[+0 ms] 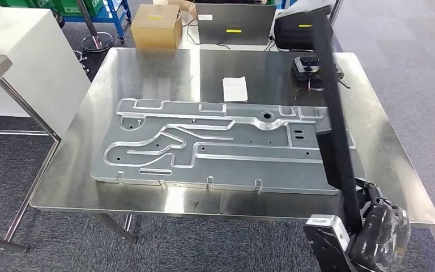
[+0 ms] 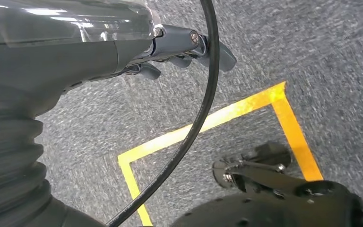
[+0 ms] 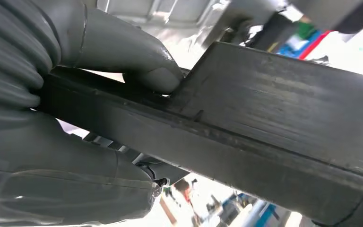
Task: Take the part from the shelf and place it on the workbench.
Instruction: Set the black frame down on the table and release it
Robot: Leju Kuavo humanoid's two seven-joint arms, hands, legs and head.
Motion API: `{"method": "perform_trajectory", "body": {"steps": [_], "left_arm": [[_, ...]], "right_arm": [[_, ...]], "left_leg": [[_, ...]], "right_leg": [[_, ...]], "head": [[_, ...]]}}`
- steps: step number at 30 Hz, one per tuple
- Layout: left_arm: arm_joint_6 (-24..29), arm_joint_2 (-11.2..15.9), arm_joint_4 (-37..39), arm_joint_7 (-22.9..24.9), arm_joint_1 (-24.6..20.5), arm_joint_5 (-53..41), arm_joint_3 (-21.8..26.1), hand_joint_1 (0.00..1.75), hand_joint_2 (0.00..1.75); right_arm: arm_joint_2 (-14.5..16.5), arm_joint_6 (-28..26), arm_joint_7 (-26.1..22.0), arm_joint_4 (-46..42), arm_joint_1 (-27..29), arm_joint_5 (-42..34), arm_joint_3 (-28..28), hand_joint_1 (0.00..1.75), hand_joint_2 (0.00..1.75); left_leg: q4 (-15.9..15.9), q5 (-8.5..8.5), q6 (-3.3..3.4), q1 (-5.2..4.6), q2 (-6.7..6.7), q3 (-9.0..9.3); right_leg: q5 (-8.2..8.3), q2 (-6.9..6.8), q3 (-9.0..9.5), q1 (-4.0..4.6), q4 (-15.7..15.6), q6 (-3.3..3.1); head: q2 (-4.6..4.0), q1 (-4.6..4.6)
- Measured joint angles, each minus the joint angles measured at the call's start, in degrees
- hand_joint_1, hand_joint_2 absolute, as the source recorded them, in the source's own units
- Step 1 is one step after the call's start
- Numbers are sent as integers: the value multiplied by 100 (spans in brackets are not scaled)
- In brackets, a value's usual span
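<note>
Nearest us, right hand (image 1: 380, 229) grips the long black part (image 1: 333, 113), tilted above the workbench's (image 1: 147, 73) right side; left hand (image 2: 189, 45) hangs over carpet, fingers loosely apart, holding nothing; stamped metal panel (image 1: 215, 147) fills table centre

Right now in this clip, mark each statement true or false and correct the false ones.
1. The right hand holds a long dark bar. True.
2. The left hand grips the bar too. False: it holds nothing and hangs over carpet with yellow tape.
3. A large stamped metal plate lies flat on the table. True.
4. A cardboard box stands on the plate. False: it sits beyond the table's far edge.
</note>
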Motion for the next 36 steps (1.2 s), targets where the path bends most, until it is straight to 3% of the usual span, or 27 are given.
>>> {"method": "perform_trajectory", "body": {"steps": [2,5,12,18,23,26,30,33,36], "left_arm": [[-16,3,0,0,-1,0,-37,0,175],[10,16,2,0,1,1,-108,0,175],[137,141,140,-21,-35,1,-308,0,175],[151,232,260,-28,-34,1,-369,0,175],[155,278,321,-33,-33,1,-385,0,175],[223,347,414,-34,-35,1,-470,0,175],[428,563,724,-45,-82,1,-649,0,175],[596,756,1052,-60,-165,1,-784,0,175],[723,921,1358,-67,-225,1,-861,0,175]], "right_arm": [[-3,84,165,164,-231,398,0,175,175],[-47,216,383,434,-508,857,0,175,175],[-221,599,833,1307,-1245,1894,-2,175,175],[-260,695,895,1801,-1497,2018,-2,175,175],[-302,836,1094,2067,-1603,2031,0,175,175],[-585,1052,1779,2311,-1829,2037,86,175,175],[-1241,1540,2747,3043,-2537,2038,524,175,175],[-1586,1865,3042,3849,-3212,2038,985,175,175],[-1735,2092,3094,4600,-3807,2039,1389,175,175]], "left_leg": [[-118,14,40,-18,-7,25],[-137,39,59,-27,-23,30],[-135,39,89,-32,-28,30],[-136,36,97,-34,-29,30],[-148,36,96,-32,-29,36],[-159,39,93,-29,-29,37],[-168,44,88,-28,-22,39],[-169,60,81,-28,-24,47],[-171,72,71,-27,-33,49]], "right_leg": [[-18,19,-33,19,43,18],[-8,9,-25,16,18,-35],[19,2,3,15,-39,7],[18,-4,0,12,-45,77],[15,-5,-3,14,-45,83],[15,-6,-2,17,-44,83],[20,8,0,17,-43,87],[27,3,-1,16,-42,87],[31,-6,-4,18,-39,85]], "head": [[-1,-1],[0,3],[0,3],[0,1],[1,-1],[1,0],[1,0],[0,-1],[1,1]]}}
